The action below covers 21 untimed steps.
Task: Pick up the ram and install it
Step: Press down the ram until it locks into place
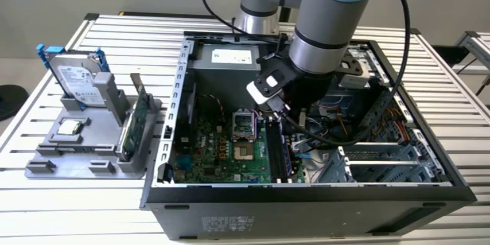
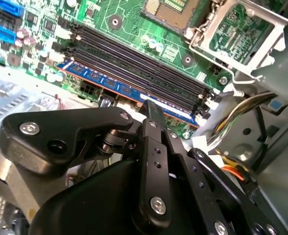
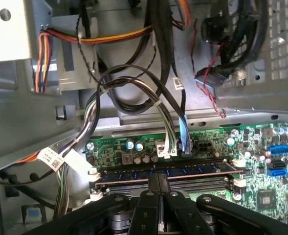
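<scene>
Exterior view first: the arm reaches down into the open computer case [image 1: 322,187] at frame centre, its gripper [image 1: 285,120] low over the motherboard [image 1: 222,153], just above the memory slots that run toward the lower edge of the case. At the left of the frame a grey fixture [image 1: 92,153] on the slatted table [image 1: 46,199] carries a hard drive [image 1: 77,76] with blue rails and a green expansion card [image 1: 134,124] standing on edge.

In the second wrist view the gripper's fingers [image 2: 153,120] come together to a narrow tip at frame centre, closed or nearly so, right over the ram [image 2: 124,88], a blue-edged stick lying along the outermost of the black memory slots [image 2: 134,61]. The first wrist view shows the same stick [image 3: 183,170] running across the lower middle of the frame, with the fingers [image 3: 157,183] meeting its top edge at mid-length. Whether they pinch the stick or only press on it I cannot tell.

My judgement: the pick is done and the seating step is in hand. The stick looks level in its slot, but the white end latches [image 3: 238,163] cannot be read as locked. Finishing would call for even downward pressure along the slot.
</scene>
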Motion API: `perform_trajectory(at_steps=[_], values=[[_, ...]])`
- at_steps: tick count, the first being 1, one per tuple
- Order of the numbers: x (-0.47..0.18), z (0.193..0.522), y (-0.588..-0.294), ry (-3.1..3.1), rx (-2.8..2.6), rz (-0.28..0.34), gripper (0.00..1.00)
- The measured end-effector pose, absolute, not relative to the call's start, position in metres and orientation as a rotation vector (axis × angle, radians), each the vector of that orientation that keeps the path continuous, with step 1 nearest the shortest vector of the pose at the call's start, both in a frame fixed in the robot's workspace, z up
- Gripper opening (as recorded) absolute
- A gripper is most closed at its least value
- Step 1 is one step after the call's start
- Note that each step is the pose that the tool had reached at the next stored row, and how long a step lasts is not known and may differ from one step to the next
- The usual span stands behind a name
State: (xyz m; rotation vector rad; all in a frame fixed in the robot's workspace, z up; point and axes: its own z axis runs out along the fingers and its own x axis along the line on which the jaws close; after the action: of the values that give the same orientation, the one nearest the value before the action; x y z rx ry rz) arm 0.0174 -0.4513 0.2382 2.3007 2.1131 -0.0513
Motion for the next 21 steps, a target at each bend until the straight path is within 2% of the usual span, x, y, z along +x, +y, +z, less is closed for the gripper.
perform_trajectory(at_steps=[21], values=[[0.0173, 0.2311, -0.4511, 2.182, 2.236, -0.049, 0.00]])
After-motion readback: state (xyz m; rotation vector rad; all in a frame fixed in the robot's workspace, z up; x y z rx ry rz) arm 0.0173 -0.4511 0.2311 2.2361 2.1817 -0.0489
